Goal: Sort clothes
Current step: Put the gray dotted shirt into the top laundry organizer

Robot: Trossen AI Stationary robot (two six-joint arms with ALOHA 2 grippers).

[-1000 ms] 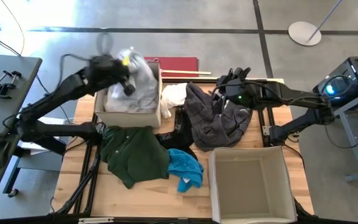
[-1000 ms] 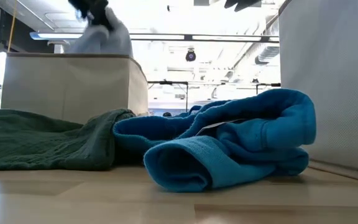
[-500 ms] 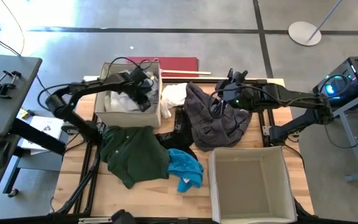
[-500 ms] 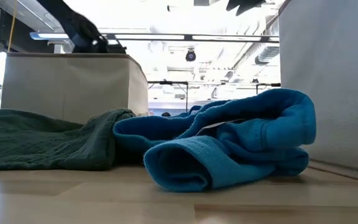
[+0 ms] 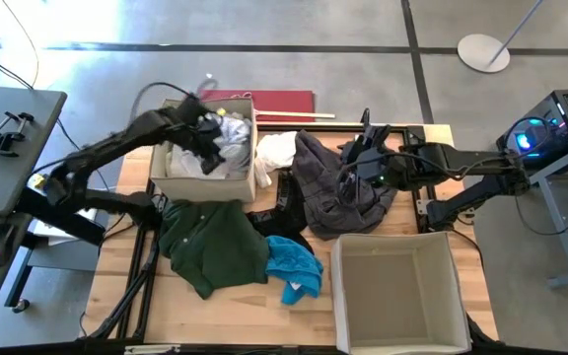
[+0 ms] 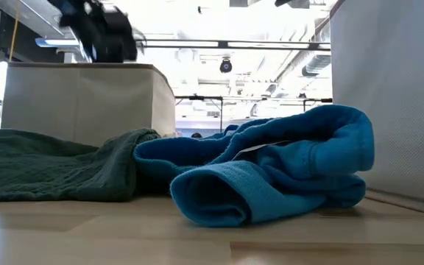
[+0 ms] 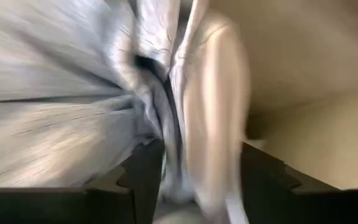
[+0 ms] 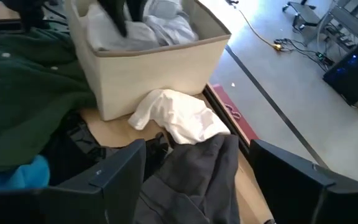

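Inside the left fabric box (image 5: 248, 177) the left gripper (image 5: 208, 138) has its jaws part open over pale grey-blue cloth (image 7: 73, 93). Over the dark grey garment (image 5: 338, 187) the right gripper (image 5: 348, 163) waits with jaws spread. If it closes and lifts now, cloth may drag out onto the surface (image 5: 225, 316).

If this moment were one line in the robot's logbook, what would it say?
left gripper: in left box, on pale clothes | right gripper: open over grey garment | right box: no clothes

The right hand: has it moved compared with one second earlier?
Yes. In the high view the right hand has come down from beside the table's far edge toward the empty beige box, and is now over the dark grey garment.
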